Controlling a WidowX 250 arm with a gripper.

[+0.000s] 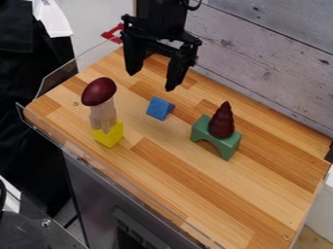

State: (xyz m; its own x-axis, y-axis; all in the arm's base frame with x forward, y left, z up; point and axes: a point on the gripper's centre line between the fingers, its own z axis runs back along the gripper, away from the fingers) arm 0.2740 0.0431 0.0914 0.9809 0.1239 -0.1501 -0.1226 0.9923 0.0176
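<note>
So the gripper (151, 81) hangs near the little blue block (157, 108) with its fingers (176, 73) open, nothing between them. If you're lining up on that block, I'd get it centred in the gap first, then come down straight and slow, since one slanted camera makes height hard to judge. I'd also turn the fingers to suit two opposite upright sides; closing on a slope could make it squirt out. Mind the tower toward the desk's (260, 194) left corner too: yellow block (108, 135), pale wooden pieces (102, 115), dark red egg-shaped piece (99, 91) tilted on top (honestly, that thing looks like one nudge would finish it). The blue block itself is small and mid-blue, with a broad lighter face and a darker side that narrows to a point, so I'd call it a wedge, though I can't swear to the hidden sides. It's on the left half of the desk, roughly midway between the near edge and the wall-side edge, between that tower and the green arch (232, 143) with the dark red ridged cone (222, 124) standing on it.
</note>
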